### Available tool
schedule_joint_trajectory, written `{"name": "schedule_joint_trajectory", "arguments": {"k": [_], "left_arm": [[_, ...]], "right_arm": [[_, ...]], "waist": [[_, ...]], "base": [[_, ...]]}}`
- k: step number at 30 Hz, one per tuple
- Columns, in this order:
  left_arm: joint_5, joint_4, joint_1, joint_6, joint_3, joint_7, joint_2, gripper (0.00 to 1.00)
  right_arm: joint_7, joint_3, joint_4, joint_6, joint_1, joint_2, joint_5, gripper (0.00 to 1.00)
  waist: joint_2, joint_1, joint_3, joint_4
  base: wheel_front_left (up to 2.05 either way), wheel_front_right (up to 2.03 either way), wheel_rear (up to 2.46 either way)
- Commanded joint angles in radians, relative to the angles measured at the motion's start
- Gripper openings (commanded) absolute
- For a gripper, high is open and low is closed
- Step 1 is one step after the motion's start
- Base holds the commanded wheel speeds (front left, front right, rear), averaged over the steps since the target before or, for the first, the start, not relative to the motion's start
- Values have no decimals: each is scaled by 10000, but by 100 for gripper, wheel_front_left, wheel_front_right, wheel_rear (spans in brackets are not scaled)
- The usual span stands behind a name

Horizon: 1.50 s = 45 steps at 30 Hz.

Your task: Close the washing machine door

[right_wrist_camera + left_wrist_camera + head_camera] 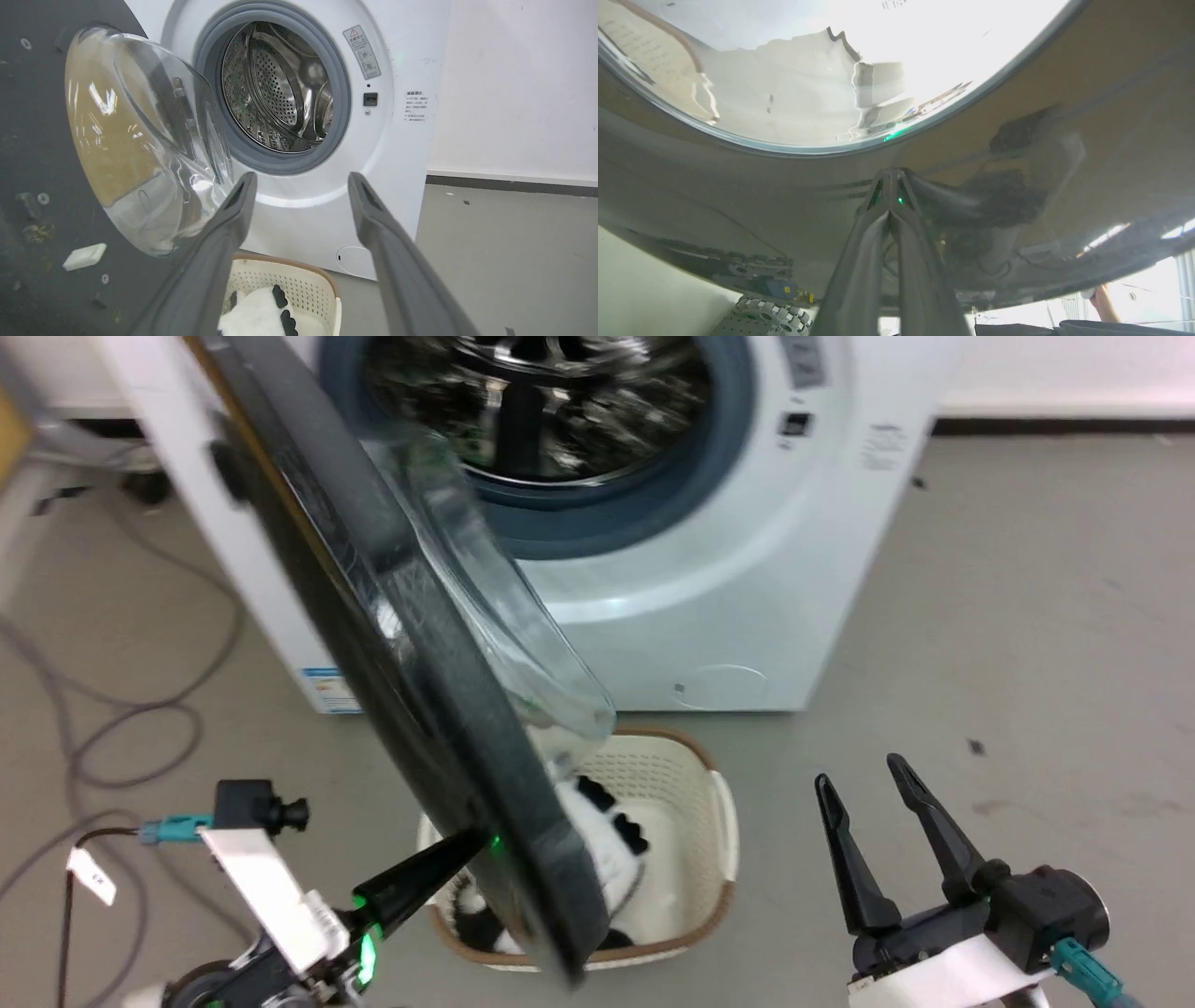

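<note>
**A:** Pale grey smooth floor (1027,616) all round here, with a few small dark specks (976,747) scattered on it.

**B:** And over on the left, thin grey cables (140,709) lie in loose loops across it.

**A:** Behind, a plain white wall (514,84), evenly lit. A dark skirting strip (509,185) runs where it meets the floor.

**B:** Down low there's a cream perforated plastic basket with a brown rim (724,821), standing on the floor, with a black-and-white soft thing (607,840) lying inside it
</note>
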State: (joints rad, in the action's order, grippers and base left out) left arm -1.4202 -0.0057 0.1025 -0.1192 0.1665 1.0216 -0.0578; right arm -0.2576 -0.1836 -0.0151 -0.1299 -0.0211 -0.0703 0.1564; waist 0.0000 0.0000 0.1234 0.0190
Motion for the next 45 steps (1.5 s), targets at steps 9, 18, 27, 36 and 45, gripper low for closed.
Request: {"name": "schedule_joint_trajectory", "arguments": {"k": [9,18,27,36,45], "left_arm": [[376,761,1400,-110,-1034,-2952,74,0],[564,2322,3183,-113,-1802,-7093,75,0],[419,3003,3401,-114,-2999,-8880,-72,0],[2034,1193,1401,-114,-5059,-9810,-1793,0],[5576,1575,416,44,-5864,-12705,-3522,0]], "right_arm": [[-42,206,198,-8,-131,139,-7,100],[-42,169,221,-8,-149,194,148,100],[-42,299,199,-8,-76,199,316,100],[-42,473,153,-8,130,200,203,100],[-42,637,130,-8,389,200,83,100]], "waist": [[0,0,1077,-2374],[0,0,1336,-3138],[0,0,831,-2676],[0,0,138,-1656],[0,0,-304,-665]], "base": [[0,0,0],[0,0,0],[0,0,0],[0,0,0],[0,0,0]]}}
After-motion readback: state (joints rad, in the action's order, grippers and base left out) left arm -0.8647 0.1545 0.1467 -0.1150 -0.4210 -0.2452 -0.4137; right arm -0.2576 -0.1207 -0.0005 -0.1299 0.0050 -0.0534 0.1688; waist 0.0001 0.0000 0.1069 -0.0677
